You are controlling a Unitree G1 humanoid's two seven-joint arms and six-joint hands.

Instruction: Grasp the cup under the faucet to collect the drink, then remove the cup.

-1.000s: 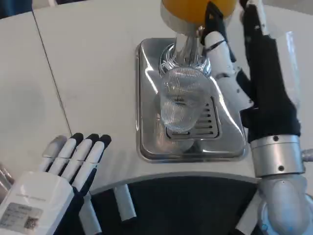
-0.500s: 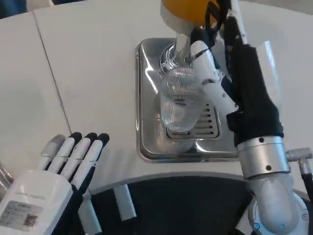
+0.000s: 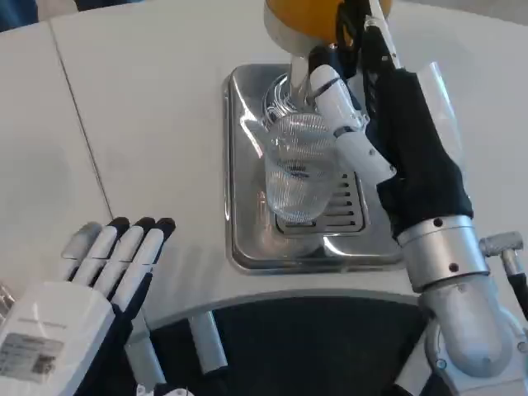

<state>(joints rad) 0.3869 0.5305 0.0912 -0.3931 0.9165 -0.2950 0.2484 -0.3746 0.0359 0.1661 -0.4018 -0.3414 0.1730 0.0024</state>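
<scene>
A clear ribbed cup (image 3: pixel 297 177) stands upright on the steel drip tray (image 3: pixel 246 173), under the chrome faucet (image 3: pixel 287 92) of a dispenser with an orange tank (image 3: pixel 307 15). My right hand (image 3: pixel 388 132) is up at the faucet, well above the cup. Its white thumb (image 3: pixel 340 111) is at the faucet, above the cup's rim, while the other fingers (image 3: pixel 369 37) stretch up past the faucet and do not wrap the cup. The cup looks empty. My left hand (image 3: pixel 95 289) hovers with straight fingers near the table's front left edge and holds nothing.
The white table (image 3: pixel 148 115) stretches out to the left of the tray, with a seam (image 3: pixel 82 124) running across it. The dispenser's body rises right behind the cup. The table's curved front edge (image 3: pixel 272 299) lies just below the tray.
My right hand has moved left high above the cup, and its thumb is now at the faucet. The cup stays put. The view has shifted slightly.
</scene>
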